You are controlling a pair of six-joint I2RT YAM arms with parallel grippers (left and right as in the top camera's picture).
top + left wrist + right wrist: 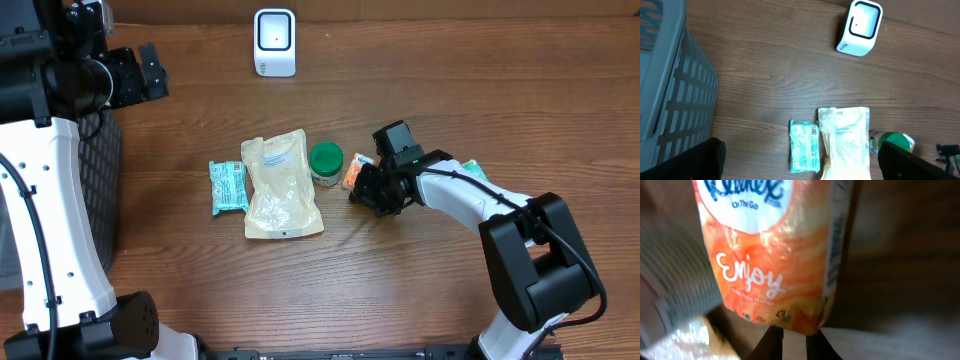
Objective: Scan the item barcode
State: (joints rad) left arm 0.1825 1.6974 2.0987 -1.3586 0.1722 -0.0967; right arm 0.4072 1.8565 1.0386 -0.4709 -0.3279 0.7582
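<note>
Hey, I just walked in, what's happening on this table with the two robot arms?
The right claw is pinching the end of an orange tissue pack, right beside a green-lidded jar mid-table. The pack is nowhere near the white scanner at the table's far edge, so no barcode is being scanned yet. The left claw hangs open off to the side near a grey basket, holding nothing. A beige pouch and a teal packet lie untouched beside the jar.

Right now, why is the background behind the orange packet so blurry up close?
Right wrist view: the orange packet sits very close to the lens, so the background blurs and goes dark. Overhead and left wrist views: sharp and evenly lit.
</note>
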